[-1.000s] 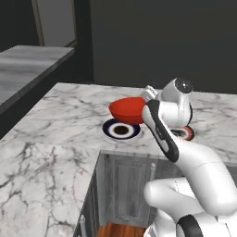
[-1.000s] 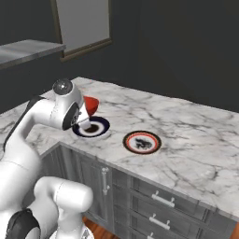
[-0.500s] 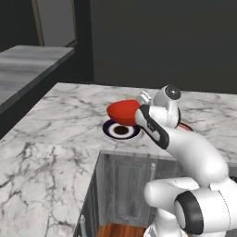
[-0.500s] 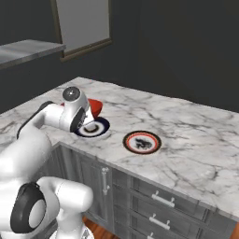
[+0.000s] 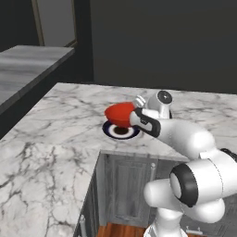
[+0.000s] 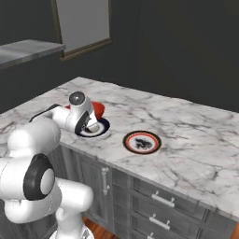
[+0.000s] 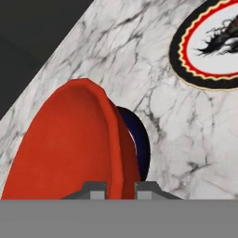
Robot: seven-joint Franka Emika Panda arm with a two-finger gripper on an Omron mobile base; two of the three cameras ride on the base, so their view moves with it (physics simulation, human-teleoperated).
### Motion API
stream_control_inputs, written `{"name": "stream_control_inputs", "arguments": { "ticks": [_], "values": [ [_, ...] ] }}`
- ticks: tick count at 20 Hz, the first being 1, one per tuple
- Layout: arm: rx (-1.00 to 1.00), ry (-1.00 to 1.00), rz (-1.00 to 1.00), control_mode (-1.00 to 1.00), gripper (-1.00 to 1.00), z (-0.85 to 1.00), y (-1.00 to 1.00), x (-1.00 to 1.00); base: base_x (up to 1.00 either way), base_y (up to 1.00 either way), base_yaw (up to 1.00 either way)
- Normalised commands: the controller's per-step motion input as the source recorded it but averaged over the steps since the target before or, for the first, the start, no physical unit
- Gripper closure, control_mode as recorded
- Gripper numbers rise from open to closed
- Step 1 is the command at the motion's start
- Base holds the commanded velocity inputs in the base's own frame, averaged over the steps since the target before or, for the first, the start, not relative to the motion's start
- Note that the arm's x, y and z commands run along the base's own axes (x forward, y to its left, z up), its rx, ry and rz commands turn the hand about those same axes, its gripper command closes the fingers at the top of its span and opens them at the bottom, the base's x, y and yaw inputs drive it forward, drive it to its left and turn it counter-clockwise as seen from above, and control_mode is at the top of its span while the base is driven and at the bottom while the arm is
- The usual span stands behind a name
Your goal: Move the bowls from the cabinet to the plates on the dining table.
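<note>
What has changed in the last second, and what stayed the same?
The arm has lowered and bent forward, bringing the red bowl down closer over the dark-rimmed plate. The gripper still holds the bowl by its rim; it has not been released. The red-edged plate and the table stayed as they were.

bowl [image 5: 119, 114] over a plate [image 5: 121, 131] on the dining table [image 5: 55, 139], second plate [image 6: 142, 142] to its right

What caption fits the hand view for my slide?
Gripper holds the red bowl by its rim, tilted over the dark-rimmed plate on the marble dining table; second plate beyond.
</note>
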Motion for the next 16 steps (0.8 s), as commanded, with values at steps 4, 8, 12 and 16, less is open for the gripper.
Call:
{"name": "stream_control_inputs", "arguments": {
  "ticks": [4,8,12,16],
  "values": [
    [0.0,0.0,0.0,-1.0,1.0,-0.22,0.0,0.28,0.0,0.0,0.0],
    [0.0,0.0,0.0,-1.0,1.0,-0.27,0.0,0.28,0.0,0.0,0.0],
    [0.0,0.0,0.0,-1.0,1.0,-0.27,0.02,0.25,0.0,0.0,0.0],
    [0.0,0.0,0.0,-1.0,1.0,-0.23,0.0,0.17,0.0,0.0,0.0]
  ]
}}
